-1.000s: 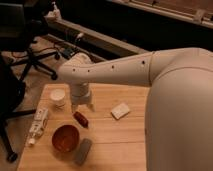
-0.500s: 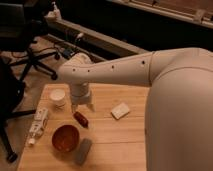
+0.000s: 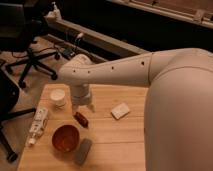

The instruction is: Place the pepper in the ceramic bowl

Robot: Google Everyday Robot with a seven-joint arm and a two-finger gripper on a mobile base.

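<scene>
The hand (image 3: 83, 105) is hanging over the worktop (image 3: 121, 146), pointing straight down, well above and slightly behind the pepper (image 3: 81, 119). Its fingers are standing wide apart and are gripping nothing. I judge it is being held this way so that it can drop over the pepper and close on it. I cannot tell whether the fingertips are touching the pepper yet.

The pepper is lying flat on the wood, a little in front of the hand, with its long side running diagonally. The bowl (image 3: 65, 139) is sitting near it, to the front and left, empty and with its mouth facing up, so the carry is looking short.

Around this path things are crowding a little. A grey block (image 3: 83, 150) is lying just beside the bowl on its right. A white cup (image 3: 58, 96) is standing behind, left of the hand. A white tube (image 3: 38, 124) is lying along the left edge, and the bowl itself is sitting near the front-left corner. The open wood is lying to the right, between the pepper and a small white packet (image 3: 120, 110). In my judgement, lifting before moving sideways is the safer way, because the bowl's rim and the block are both standing close.
</scene>
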